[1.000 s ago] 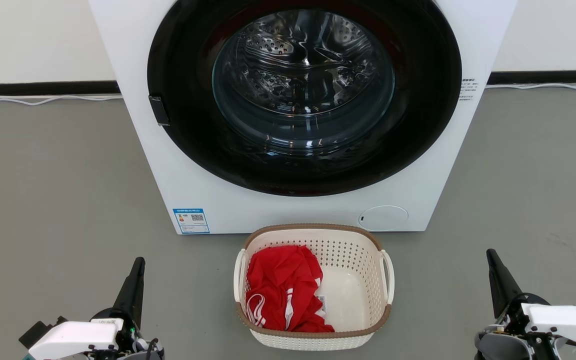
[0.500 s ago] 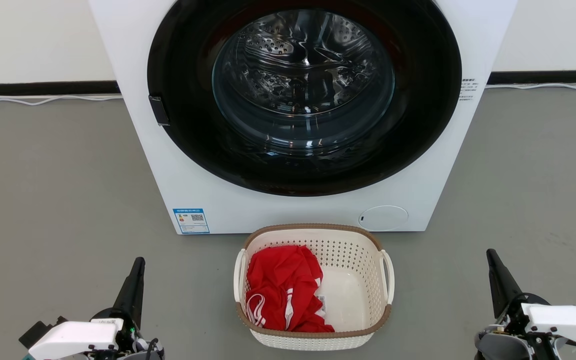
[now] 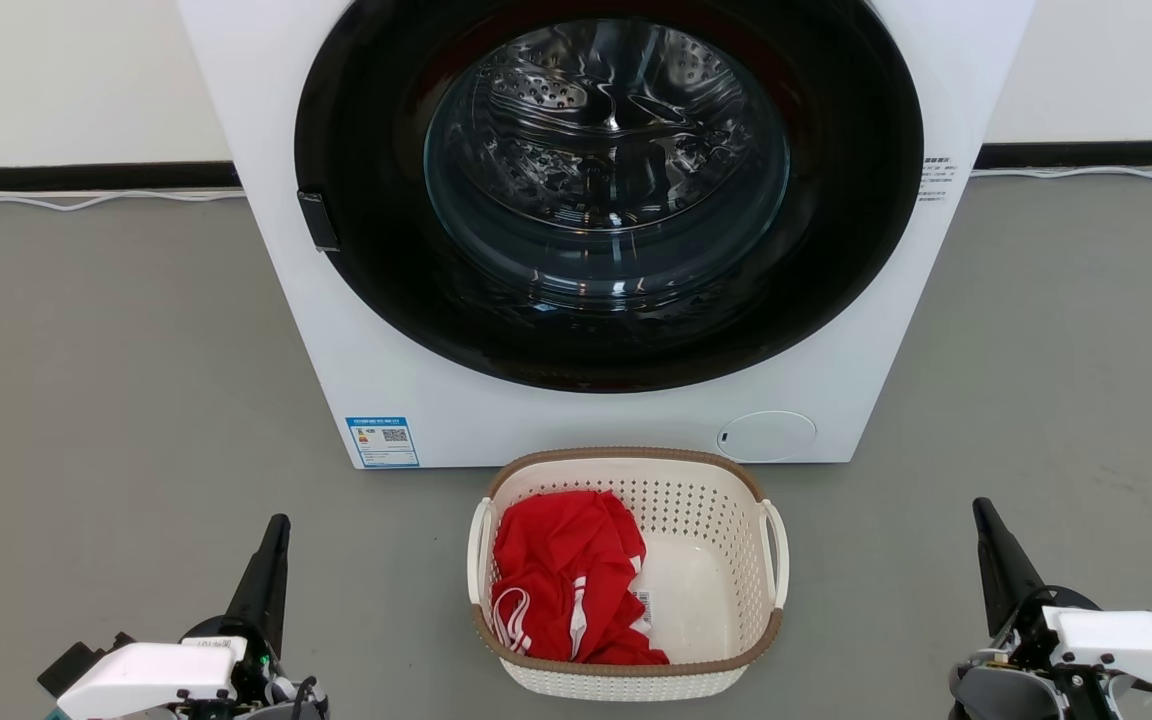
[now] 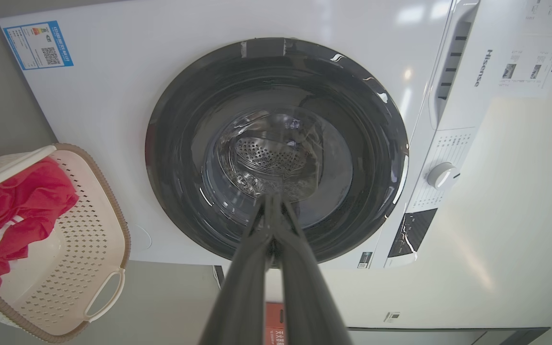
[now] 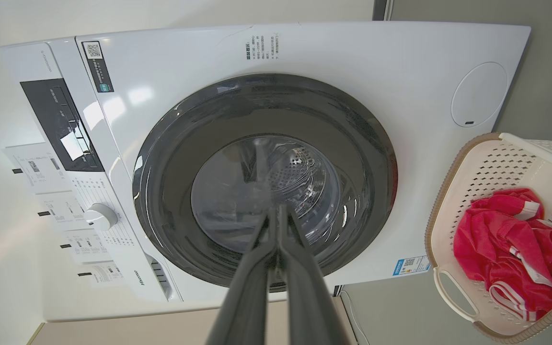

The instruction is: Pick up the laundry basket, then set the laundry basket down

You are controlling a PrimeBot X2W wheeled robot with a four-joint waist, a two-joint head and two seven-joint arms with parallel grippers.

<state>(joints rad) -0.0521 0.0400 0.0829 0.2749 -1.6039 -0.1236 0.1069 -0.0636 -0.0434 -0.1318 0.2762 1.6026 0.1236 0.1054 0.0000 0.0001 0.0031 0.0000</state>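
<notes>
L fingers pressed together, holding nothing; R fingers same | laundry basket on floor between my 2 arms, well apart from both; just before washing machine; red garment inside

No visible change from one second ago until now. Same place for left end effector and right end effector, fingers pressed together as before. Laundry basket between them, neither shifted nor lifted.
</notes>
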